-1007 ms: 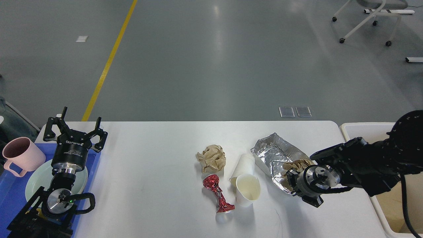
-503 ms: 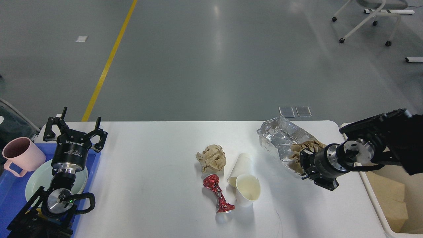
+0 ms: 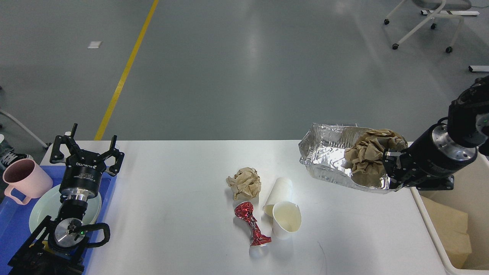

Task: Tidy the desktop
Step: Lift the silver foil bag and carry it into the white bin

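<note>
**Foil tray lifted toward the right edge**

Since half a second ago my right gripper (image 3: 389,170) has swung up and to the right, carrying the crumpled foil tray (image 3: 328,156) with it. The tray has come off the surface and now hangs at the right of the frame, level with the far edge of the desktop (image 3: 183,198), its open side turned toward me. A wad of brown paper (image 3: 368,154) sits in its right end, right against the gripper. A second ago the same tray lay flat, lower down and nearer the frame's centre.

The right gripper is clamped at the tray's right rim, but the paper wad and foil cover its fingers, so I cannot tell whether they pinch foil alone or paper too.

The rest has not shifted. My left gripper (image 3: 87,149) hangs at the lower left with its fingers spread wide and nothing between them, above the pale plate (image 3: 38,214) on the blue tray (image 3: 15,229). The pink mug (image 3: 23,180) stands at the tray's left edge.

The desktop fills the lower middle of the frame. At its centre lie a second brown paper ball (image 3: 244,182), a crushed red can (image 3: 252,225), and two paper cups: one upright (image 3: 286,220), one on its side (image 3: 278,194) touching it.

The cream bin (image 3: 428,219) at lower right is cut off by the frame, and the right arm hides its upper end.
</note>
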`<action>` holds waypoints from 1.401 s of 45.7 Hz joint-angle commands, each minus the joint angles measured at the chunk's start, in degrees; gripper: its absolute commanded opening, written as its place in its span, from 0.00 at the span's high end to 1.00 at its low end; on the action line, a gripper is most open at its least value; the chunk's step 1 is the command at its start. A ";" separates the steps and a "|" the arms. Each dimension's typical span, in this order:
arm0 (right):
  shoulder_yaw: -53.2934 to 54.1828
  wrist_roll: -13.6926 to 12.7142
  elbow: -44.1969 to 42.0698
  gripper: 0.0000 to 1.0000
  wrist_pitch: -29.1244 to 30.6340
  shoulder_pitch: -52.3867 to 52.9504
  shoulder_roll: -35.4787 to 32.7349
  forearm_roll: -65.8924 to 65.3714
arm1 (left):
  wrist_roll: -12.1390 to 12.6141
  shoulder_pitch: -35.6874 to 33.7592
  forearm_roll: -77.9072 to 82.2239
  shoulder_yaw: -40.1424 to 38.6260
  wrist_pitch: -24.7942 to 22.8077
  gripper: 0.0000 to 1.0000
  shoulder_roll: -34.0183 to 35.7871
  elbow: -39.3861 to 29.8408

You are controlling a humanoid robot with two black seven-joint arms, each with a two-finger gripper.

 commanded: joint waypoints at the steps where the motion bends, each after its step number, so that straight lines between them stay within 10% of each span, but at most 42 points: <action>1: -1.12 -0.01 1.27 1.00 1.75 4.01 -1.27 -3.19 | -0.05 0.00 0.01 -0.03 -0.02 0.04 0.00 0.00; 19: -1.48 0.34 0.57 1.00 1.49 2.87 -7.24 -3.72 | -0.05 0.08 0.01 0.06 0.07 0.03 0.00 0.00; 32: -1.56 0.34 -7.77 1.00 0.78 -6.35 -23.41 -8.29 | -0.14 0.08 0.01 0.06 -0.02 0.03 0.00 0.00; 44: 3.08 0.96 -29.31 1.00 -3.34 -26.29 -33.17 -7.94 | -0.14 0.08 0.01 0.06 -0.02 0.04 0.00 0.00; 64: 38.58 1.13 -49.61 1.00 -20.21 -72.78 -26.33 -7.59 | -0.14 0.08 0.01 0.06 0.07 0.03 0.00 0.00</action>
